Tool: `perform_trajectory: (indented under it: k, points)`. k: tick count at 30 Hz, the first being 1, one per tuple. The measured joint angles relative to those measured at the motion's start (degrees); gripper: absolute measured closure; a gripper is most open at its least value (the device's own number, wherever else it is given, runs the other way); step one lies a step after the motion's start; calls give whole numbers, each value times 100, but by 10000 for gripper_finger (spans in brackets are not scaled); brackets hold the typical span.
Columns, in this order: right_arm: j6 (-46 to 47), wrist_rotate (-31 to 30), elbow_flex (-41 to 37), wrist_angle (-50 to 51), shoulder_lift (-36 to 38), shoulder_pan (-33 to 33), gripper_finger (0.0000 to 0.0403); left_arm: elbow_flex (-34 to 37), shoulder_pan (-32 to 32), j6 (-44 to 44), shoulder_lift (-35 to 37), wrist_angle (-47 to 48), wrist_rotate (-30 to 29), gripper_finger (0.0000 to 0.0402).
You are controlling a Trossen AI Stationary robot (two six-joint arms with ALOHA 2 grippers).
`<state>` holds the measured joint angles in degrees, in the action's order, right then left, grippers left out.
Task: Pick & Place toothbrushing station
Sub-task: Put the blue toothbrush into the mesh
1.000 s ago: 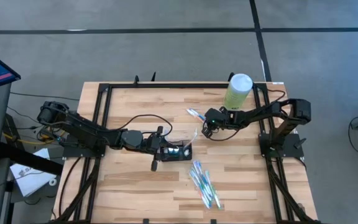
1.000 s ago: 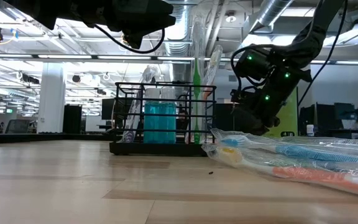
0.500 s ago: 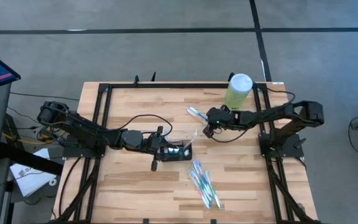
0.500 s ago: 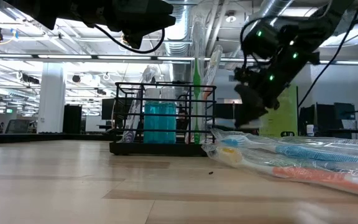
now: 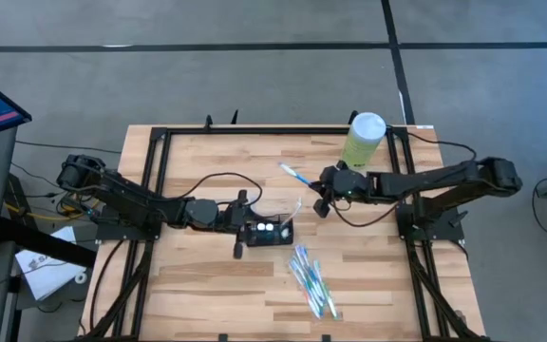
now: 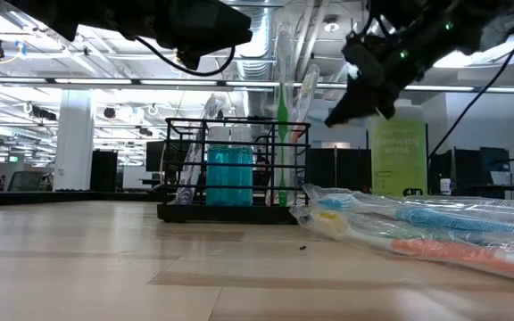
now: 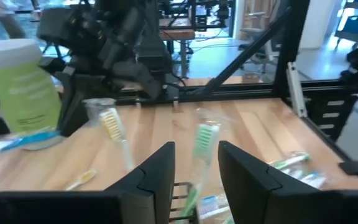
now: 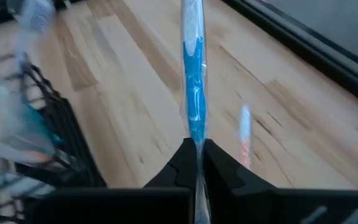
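Overhead, slim wrapped blue toothbrush (image 8: 193, 93) pinched.

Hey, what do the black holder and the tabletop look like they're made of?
The black holder looks like thin metal wire with a matte black coating: open grid walls you can see through. The tabletop looks like light wood planks, smooth and faintly glossy, with visible grain and seams.

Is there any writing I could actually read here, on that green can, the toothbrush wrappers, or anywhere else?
Nothing here reads clearly.
Tall pale-green canister with a white lid: pale lines of print on its label, too blurred to read.
Clear-wrapped toothbrushes lying on the wooden table: no legible print.
Small black wire-mesh holder: no lettering visible.
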<state>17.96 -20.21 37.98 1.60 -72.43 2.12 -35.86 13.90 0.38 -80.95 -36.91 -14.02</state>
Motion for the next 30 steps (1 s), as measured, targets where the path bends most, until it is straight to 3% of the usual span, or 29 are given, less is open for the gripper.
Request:
perform_trajectory:
  k: [7,13,17,22,30]
  points:
    - [-73,55,829,1274,-6,-56,402,-45,133,407,0,129,-555,299]
    - [-164,180,1689,2603,-11,-56,402,-794,157,460,0,1588,-1241,300]
    - [-210,246,2129,3353,-125,-125,403,-1315,154,1020,0,2074,-1501,293]
    - [-300,394,2816,4039,-455,-247,403,-1904,88,1631,0,2704,-1997,283]
    - [-755,759,4137,4351,-1232,-374,403,-2500,-297,1892,-64,3925,-2149,267]
